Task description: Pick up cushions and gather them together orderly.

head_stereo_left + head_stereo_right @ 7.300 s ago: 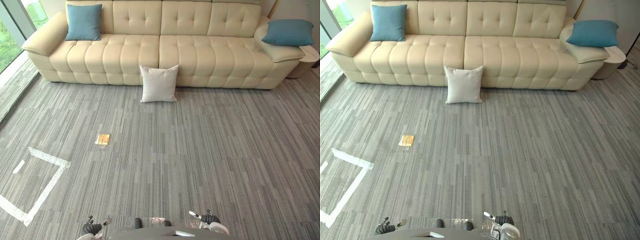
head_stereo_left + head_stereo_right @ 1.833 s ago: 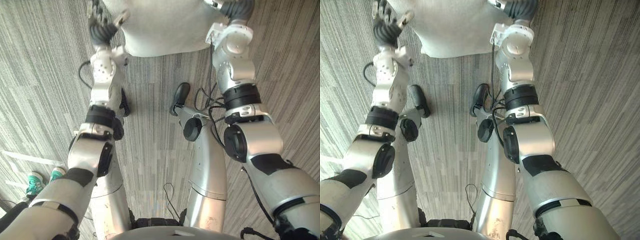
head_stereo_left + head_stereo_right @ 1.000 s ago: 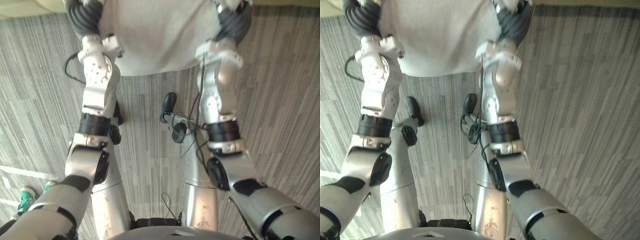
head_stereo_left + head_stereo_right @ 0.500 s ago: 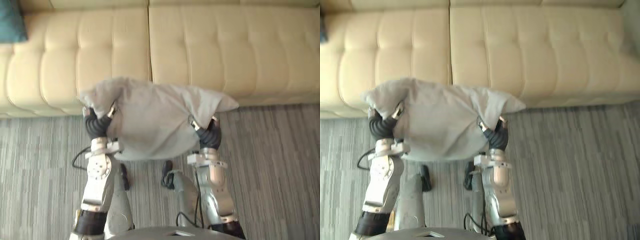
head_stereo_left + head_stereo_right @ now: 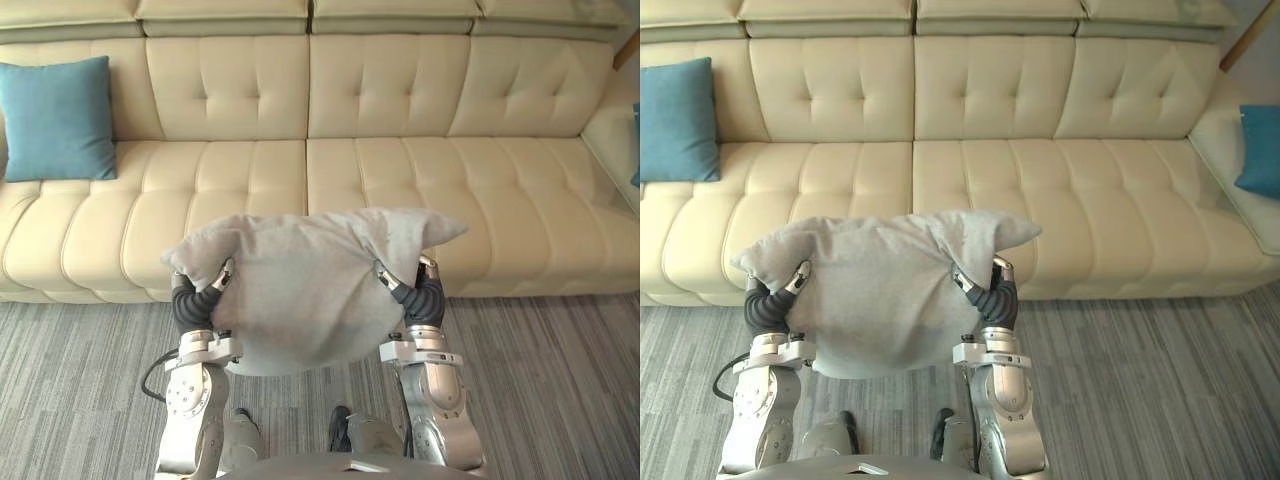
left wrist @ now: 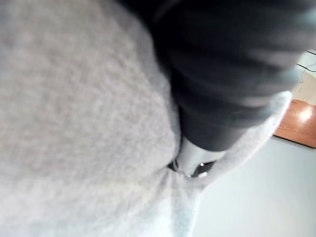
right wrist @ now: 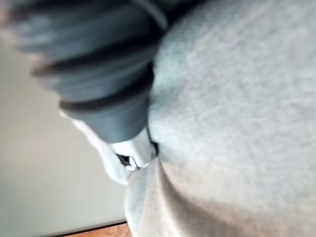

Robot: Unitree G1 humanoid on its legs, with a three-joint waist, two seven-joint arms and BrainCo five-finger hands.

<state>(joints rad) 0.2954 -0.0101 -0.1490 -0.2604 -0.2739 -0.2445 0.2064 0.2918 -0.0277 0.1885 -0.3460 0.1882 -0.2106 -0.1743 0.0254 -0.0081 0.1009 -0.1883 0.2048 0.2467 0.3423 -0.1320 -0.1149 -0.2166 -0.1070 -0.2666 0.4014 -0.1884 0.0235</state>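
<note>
At the far left, a teal cushion (image 5: pixel 58 120) leans upright against the backrest of the cream sofa (image 5: pixel 520 210), tucked into the corner where it cannot topple. Just right of it and nearer the robot, the left hand (image 5: pixel 200 295) clamps one side of the grey cushion (image 5: pixel 300 285), its thumb laid on the near face and the fabric bunched into a peak above the grip. The cushion hangs clear of the carpet (image 5: pixel 560 380), raised in front of the seat's edge and sagging in the middle. Soft and wide as it is, it probably needs a hold on both sides to keep it flat. The right hand (image 5: pixel 415 295) pinches the opposite side the same way, fingers dug into the cloth. Far right, a second teal cushion (image 5: pixel 1262 150) rests on the sofa's arm, well apart from the first. The grey one probably has to go up onto the seat beside one of them.
</note>
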